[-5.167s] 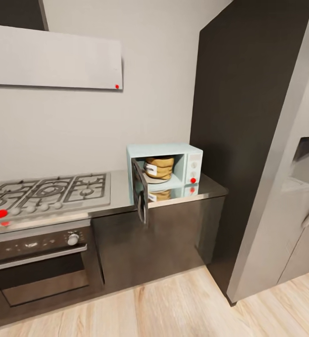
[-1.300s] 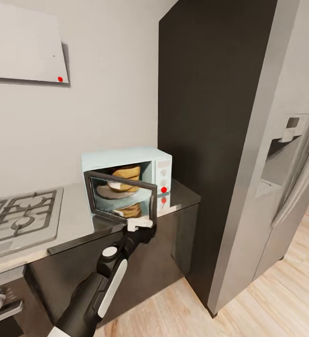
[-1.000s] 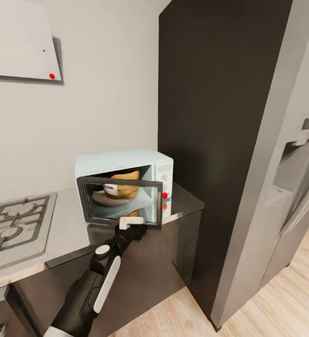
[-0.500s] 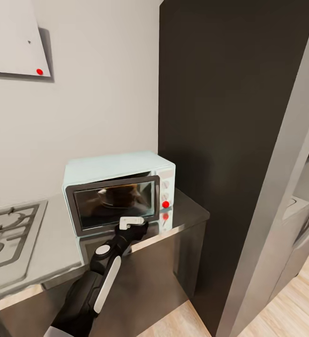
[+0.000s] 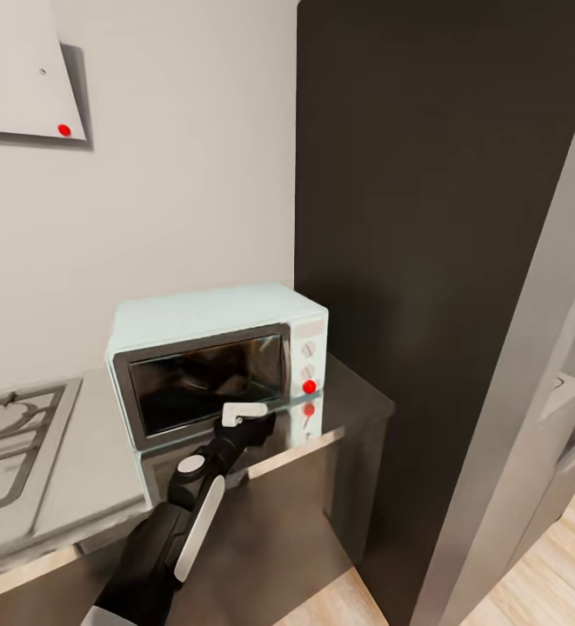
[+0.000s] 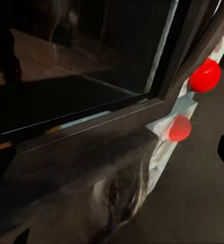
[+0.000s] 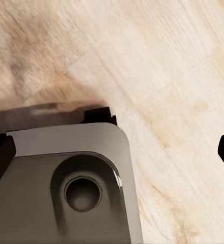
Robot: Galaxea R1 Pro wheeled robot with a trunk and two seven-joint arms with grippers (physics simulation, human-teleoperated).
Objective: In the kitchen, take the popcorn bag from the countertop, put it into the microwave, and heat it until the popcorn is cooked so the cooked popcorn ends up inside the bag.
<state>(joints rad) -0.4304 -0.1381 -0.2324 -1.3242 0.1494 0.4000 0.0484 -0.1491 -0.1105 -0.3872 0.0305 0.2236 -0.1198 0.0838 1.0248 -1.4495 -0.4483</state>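
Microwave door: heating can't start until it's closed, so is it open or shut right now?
Shut. The microwave door's dark glass lies flush with the mint-blue casing beside the knob panel, and the left pincer is at its lower edge.

Steel gas hob point(image 5: 9, 443) with grates, far left. Flat grey hood point(image 5: 17, 69) on the wall, red dot at its corner. Pale wooden floor point(image 7: 157, 66) below.

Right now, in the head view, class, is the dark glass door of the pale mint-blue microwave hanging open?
No: the door lies flush against the microwave front.
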